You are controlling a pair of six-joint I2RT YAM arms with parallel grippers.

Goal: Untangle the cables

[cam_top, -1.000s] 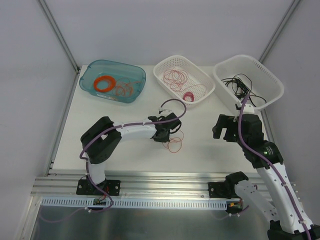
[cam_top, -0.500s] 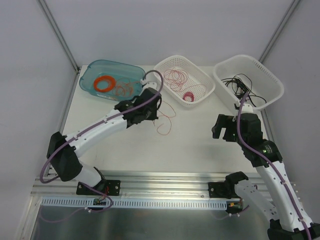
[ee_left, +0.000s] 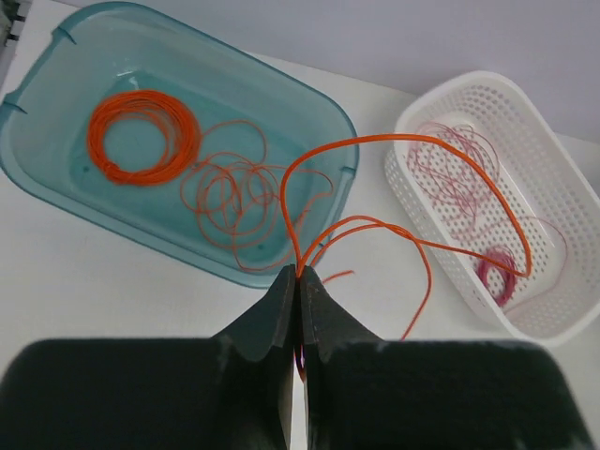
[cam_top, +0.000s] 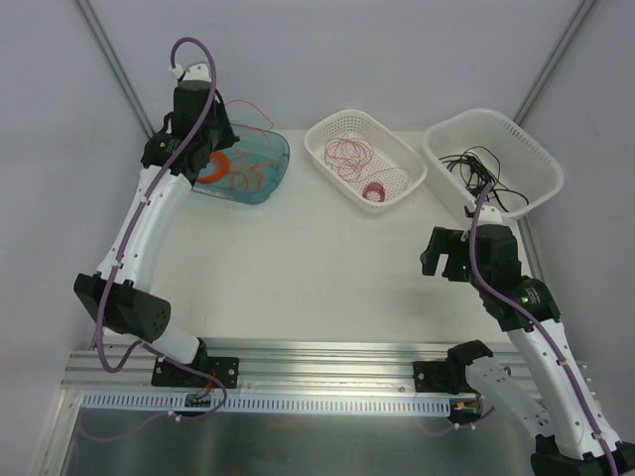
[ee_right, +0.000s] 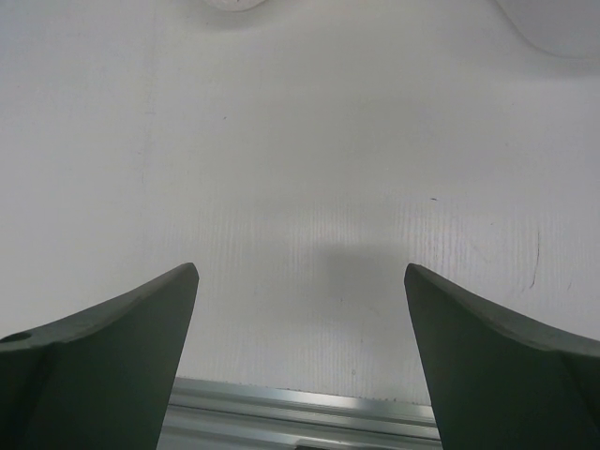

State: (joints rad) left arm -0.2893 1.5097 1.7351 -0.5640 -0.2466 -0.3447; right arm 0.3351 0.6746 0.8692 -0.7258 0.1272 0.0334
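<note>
L arm (cam_top: 139, 223): you've got white links w/ black joint housings, left of frame.
R arm (cam_top: 554, 362): same white/black build, lower right.
Harness (cam_top: 185, 52): purple, runs along each arm, white clips.
Bases (cam_top: 193, 372): black blocks, bottom edge.
L gripper (ee_left: 298, 274): dark matte fingers (ee_left: 267, 323), tapered.
R gripper (ee_right: 300, 270): dark grey-green, wedge-shaped tips.

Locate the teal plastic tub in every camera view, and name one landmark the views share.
Top external: the teal plastic tub sits at the upper left.
Left wrist: it fills the upper left.
Right wrist: not in it.
Shared landmark: the white perforated basket, just right of the tub in both those views.
</note>
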